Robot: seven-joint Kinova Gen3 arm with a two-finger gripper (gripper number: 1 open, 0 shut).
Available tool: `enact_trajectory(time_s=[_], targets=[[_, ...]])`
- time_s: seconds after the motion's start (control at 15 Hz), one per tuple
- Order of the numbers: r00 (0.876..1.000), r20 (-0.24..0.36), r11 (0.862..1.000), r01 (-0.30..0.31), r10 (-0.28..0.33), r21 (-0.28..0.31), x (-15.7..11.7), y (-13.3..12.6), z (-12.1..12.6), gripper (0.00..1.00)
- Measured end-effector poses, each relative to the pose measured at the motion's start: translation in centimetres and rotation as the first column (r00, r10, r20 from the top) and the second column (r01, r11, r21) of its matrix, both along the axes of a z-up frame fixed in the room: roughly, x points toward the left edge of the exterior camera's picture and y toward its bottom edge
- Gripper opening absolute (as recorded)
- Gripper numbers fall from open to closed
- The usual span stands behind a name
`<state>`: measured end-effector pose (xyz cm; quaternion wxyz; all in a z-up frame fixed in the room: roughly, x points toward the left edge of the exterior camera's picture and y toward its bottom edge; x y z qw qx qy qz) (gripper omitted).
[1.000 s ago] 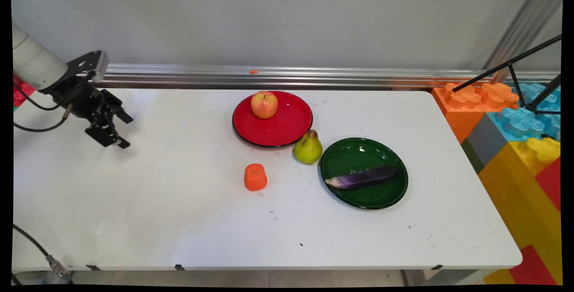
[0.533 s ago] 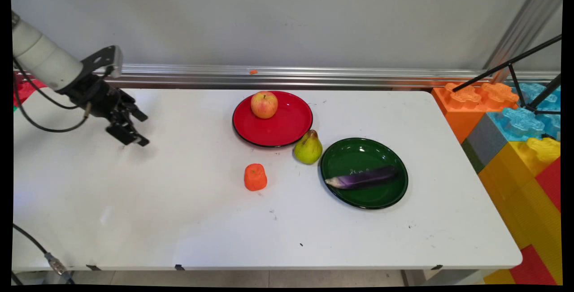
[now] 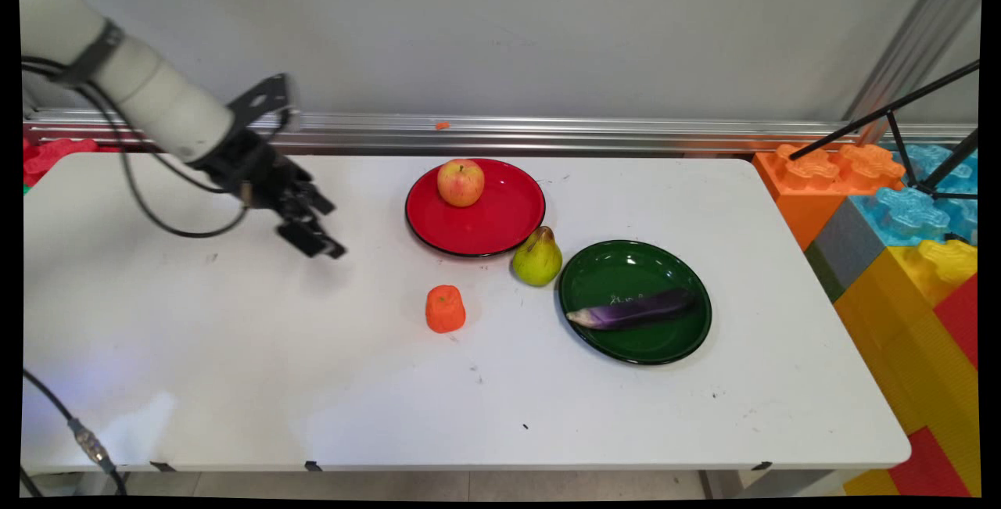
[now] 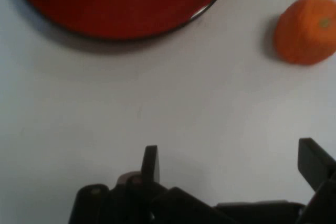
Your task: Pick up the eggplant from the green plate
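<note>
My gripper point(image 3: 323, 229) hangs over the white table point(image 3: 235, 353), left of the middle, with nothing between its open fingers; in the hand view the gripper point(image 4: 231, 156) has bare table between its tips. An orange fruit point(image 3: 445, 309) point(image 4: 306, 30) stands ahead of it to the right. A red plate point(image 3: 500, 216) point(image 4: 131, 3) carries an apple point(image 3: 461, 182) at its far rim. A green pear point(image 3: 537, 257) stands between the red plate and a green plate point(image 3: 626, 267) that holds a purple eggplant point(image 3: 632, 310).
Large coloured toy bricks point(image 3: 899, 243) are stacked off the table's right end, with a black tripod point(image 3: 907, 134) above them. A metal rail point(image 3: 547, 134) runs along the wall behind. Black cables point(image 3: 156, 204) hang from the arm.
The arm has swung to the right across the table, bringing the open gripper from the far left toward the red plate and the orange fruit. The fruits and plates have not moved.
</note>
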<state>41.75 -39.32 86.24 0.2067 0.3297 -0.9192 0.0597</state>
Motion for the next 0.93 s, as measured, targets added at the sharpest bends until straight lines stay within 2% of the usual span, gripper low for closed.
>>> enact_trajectory(time_s=[0.13,0.53,0.93], targets=[[1.0,-0.018,1.0,0.003,-0.003,-0.007,-2.8,-0.4,0.4,1.0],[0.994,-0.106,1.0,0.015,-0.017,-0.023,-14.1,-2.4,2.0,1.0],[0.985,-0.165,0.999,0.043,-0.046,-0.017,-21.8,-4.3,2.6,1.0]])
